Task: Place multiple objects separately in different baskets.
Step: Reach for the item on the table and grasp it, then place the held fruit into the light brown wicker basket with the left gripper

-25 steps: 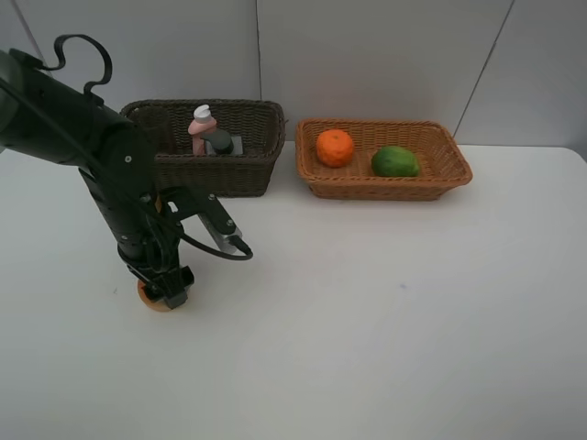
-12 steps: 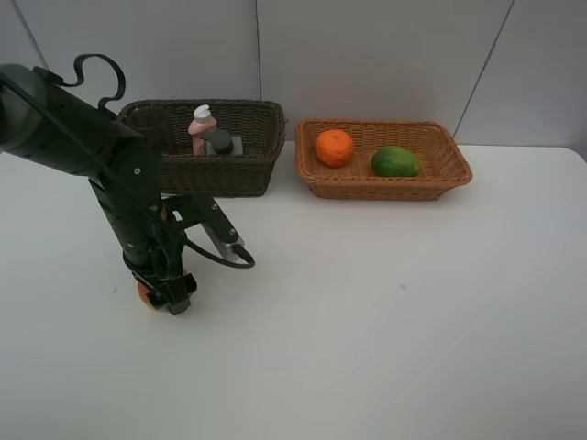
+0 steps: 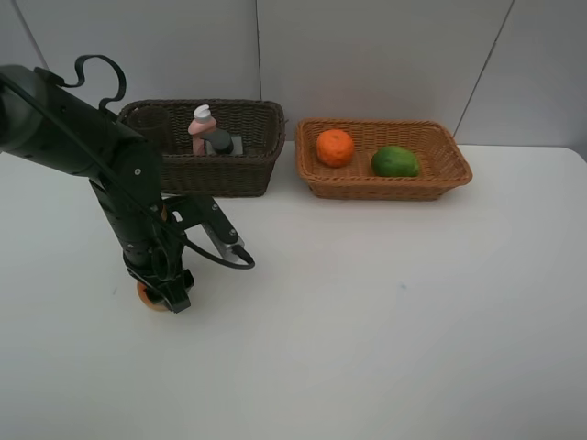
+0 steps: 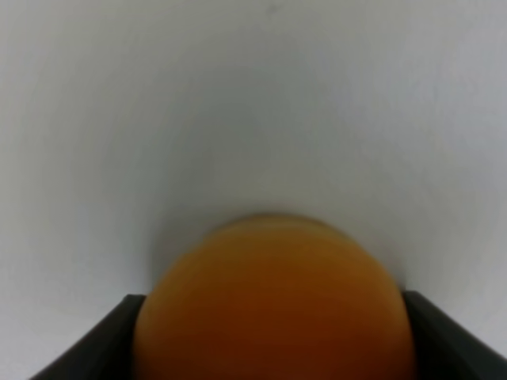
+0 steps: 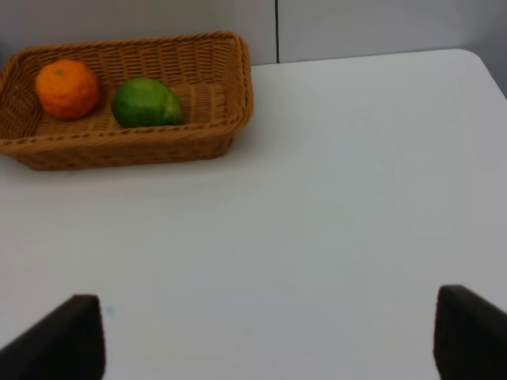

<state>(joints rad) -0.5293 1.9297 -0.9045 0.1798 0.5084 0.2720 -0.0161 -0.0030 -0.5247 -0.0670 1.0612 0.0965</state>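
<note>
The red-orange bun [image 3: 148,296] lies on the white table at the left. My left gripper [image 3: 163,295] points down over it. In the left wrist view the bun [image 4: 273,309] fills the gap and both dark fingers [image 4: 95,340] press its sides. The dark brown basket [image 3: 220,172] at the back holds a pink bottle [image 3: 200,128] and a dark grey box [image 3: 220,142]. The light tan basket [image 3: 385,189] holds the orange [image 3: 335,148] and the green lime [image 3: 395,161]. My right gripper [image 5: 273,340] stands open over bare table, short of the tan basket [image 5: 127,146]; it is outside the high view.
A black cable [image 3: 225,255] loops off the left arm toward the table's middle. The table's far right corner [image 5: 467,55] shows in the right wrist view. A grey panelled wall [image 3: 367,55] rises behind both baskets.
The left arm has settled lower over the bun and its fingers have drawn in against the bun's sides. Baskets and their contents have not moved.
</note>
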